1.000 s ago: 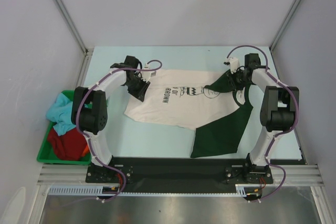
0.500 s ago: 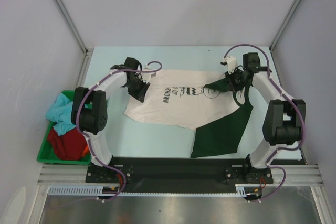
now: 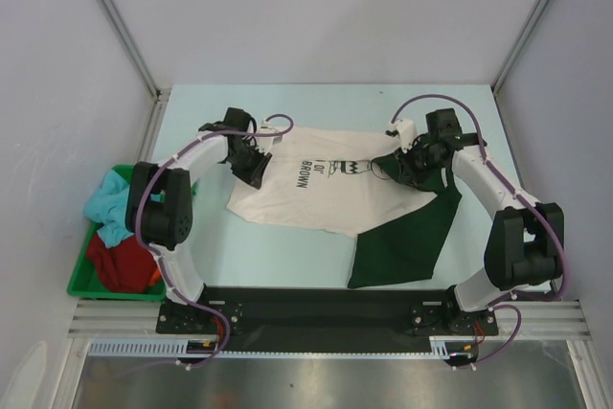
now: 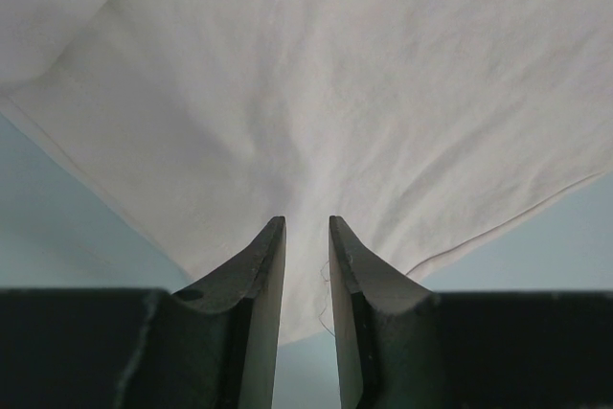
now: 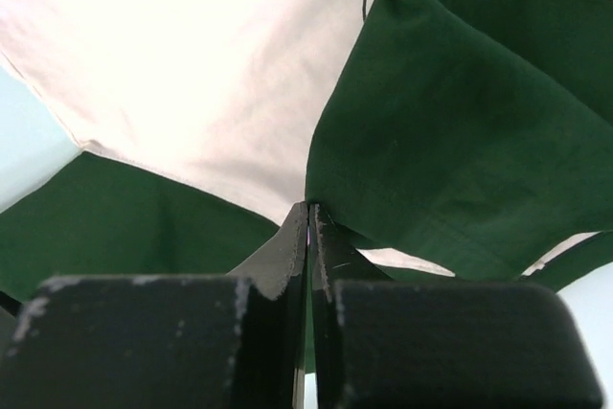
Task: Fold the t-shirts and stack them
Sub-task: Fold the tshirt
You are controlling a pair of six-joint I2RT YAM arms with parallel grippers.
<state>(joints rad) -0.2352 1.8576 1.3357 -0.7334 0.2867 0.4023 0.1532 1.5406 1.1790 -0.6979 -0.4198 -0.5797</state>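
Table [image 3: 287, 256], cream shirt [image 3: 402, 241] with dark green sleeves

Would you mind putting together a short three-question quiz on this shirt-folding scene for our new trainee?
1. True or false: a dark green t-shirt lies partly over the cream t-shirt.
2. Which holds the spare shirts at the table's left edge? A) a green bin B) a cardboard box C) a wire basket
3. Fill in: the right gripper is pinched shut on the ____ sleeve.

Key
1. False: the green cloth is the cream shirt's own sleeves.
2. A: light blue and dark red cloth show in it.
3. Dark green, where it meets the cream cloth. The left gripper has its jaws slightly apart at the cream shirt's edge.
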